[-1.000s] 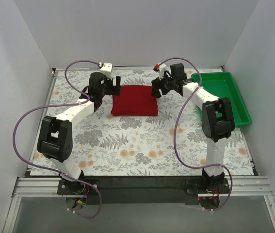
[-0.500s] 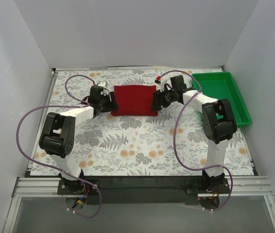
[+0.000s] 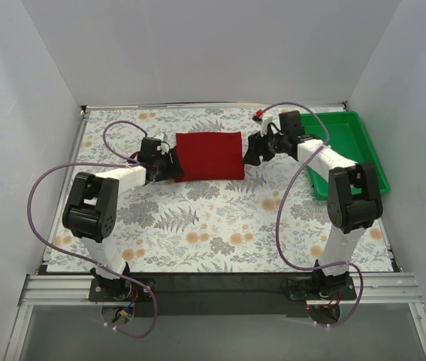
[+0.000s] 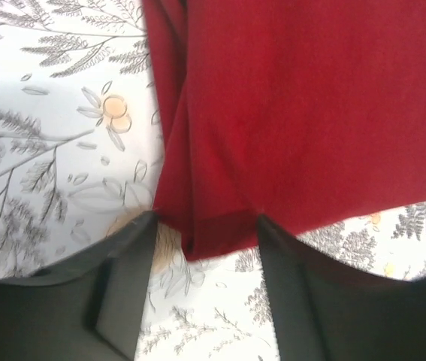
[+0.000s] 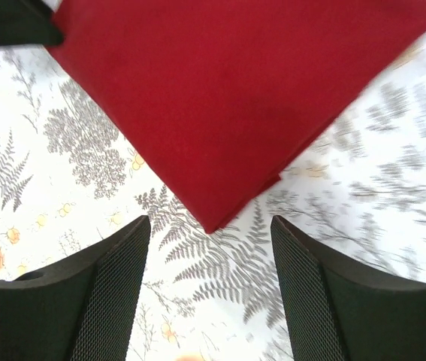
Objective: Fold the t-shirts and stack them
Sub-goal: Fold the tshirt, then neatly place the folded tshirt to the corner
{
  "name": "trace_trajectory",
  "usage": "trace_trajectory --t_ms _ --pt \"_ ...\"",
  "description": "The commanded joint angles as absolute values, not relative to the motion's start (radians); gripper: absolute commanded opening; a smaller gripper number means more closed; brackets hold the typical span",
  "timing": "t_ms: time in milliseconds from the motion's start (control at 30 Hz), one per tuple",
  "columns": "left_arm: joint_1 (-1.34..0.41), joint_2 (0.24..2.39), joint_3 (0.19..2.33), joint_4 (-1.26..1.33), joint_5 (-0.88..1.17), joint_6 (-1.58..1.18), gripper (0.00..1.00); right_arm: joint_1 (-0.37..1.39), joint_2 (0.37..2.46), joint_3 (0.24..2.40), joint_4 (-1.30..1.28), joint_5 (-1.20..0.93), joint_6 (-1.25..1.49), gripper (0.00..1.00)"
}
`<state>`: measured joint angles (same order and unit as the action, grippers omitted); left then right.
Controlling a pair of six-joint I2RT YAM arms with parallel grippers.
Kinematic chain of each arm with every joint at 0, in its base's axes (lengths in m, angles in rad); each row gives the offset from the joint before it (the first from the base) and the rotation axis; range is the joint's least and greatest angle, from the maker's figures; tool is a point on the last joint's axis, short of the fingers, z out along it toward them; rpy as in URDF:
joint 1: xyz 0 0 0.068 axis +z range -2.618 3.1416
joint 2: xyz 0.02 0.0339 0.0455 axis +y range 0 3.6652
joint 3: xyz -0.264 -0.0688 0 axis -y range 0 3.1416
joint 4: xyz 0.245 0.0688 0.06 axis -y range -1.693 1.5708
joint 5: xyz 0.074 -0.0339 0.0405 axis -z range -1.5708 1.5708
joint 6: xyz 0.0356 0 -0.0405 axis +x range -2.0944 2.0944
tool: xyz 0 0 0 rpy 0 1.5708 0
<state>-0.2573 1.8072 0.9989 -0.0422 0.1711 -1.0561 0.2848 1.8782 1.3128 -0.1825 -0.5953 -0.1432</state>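
The dark red t-shirt (image 3: 210,155) lies folded into a flat rectangle on the floral tabletop, toward the back. My left gripper (image 3: 175,167) sits low at its near left corner. In the left wrist view that layered corner of the t-shirt (image 4: 295,113) pokes in between the tips of the left gripper (image 4: 205,219), whose jaws stand apart. My right gripper (image 3: 251,155) hovers just off the shirt's right edge. Its wrist view shows a corner of the t-shirt (image 5: 228,83) ending just ahead of the right gripper (image 5: 209,219), open, with only tabletop between its fingers.
A green plastic tray (image 3: 348,143) sits at the back right; the right arm reaches across its near left side. White walls close in the table at the back and both sides. Purple cables loop off both arms.
The left gripper came down from beside the shirt's far left to its near left corner, jaws narrowing. The right gripper moved level toward the front and then backed off to the right of the shirt.
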Motion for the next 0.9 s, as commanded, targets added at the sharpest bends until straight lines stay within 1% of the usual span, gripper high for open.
trace_trajectory --t_ms 0,67,133,200,333,533,633,733,767,867 --pt "-0.252 1.669 0.98 -0.066 0.15 -1.071 0.54 0.236 1.747 1.304 -0.179 -0.638 -0.192 0.61" --pt "-0.247 1.638 0.982 -0.071 0.147 -1.078 0.63 0.21 1.695 1.289 -0.192 -0.664 -0.221 0.63" --pt "-0.241 1.629 0.989 -0.072 0.158 -1.086 0.66 0.193 1.663 1.261 -0.193 -0.681 -0.23 0.64" --pt "-0.229 1.649 1.008 -0.072 0.205 -1.091 0.67 0.172 1.626 1.24 -0.193 -0.719 -0.242 0.65" --pt "-0.216 1.822 1.148 -0.112 0.275 -1.094 0.67 0.158 1.56 1.166 -0.192 -0.77 -0.276 0.66" --pt "-0.207 1.985 1.299 -0.153 0.213 -1.1 0.67 0.141 1.491 1.088 -0.166 -0.813 -0.307 0.67" --pt "-0.203 2.046 1.371 -0.186 0.195 -1.098 0.63 0.126 1.474 1.062 -0.141 -0.834 -0.295 0.68" --pt "-0.199 2.094 1.42 -0.218 0.253 -1.098 0.49 0.11 1.476 1.052 -0.133 -0.847 -0.287 0.67" --pt "-0.199 2.1 1.425 -0.221 0.268 -1.1 0.42 0.104 1.474 1.052 -0.132 -0.848 -0.285 0.68" --pt "-0.199 2.114 1.42 -0.221 0.302 -1.111 0.38 0.098 1.479 1.049 -0.13 -0.859 -0.284 0.67"
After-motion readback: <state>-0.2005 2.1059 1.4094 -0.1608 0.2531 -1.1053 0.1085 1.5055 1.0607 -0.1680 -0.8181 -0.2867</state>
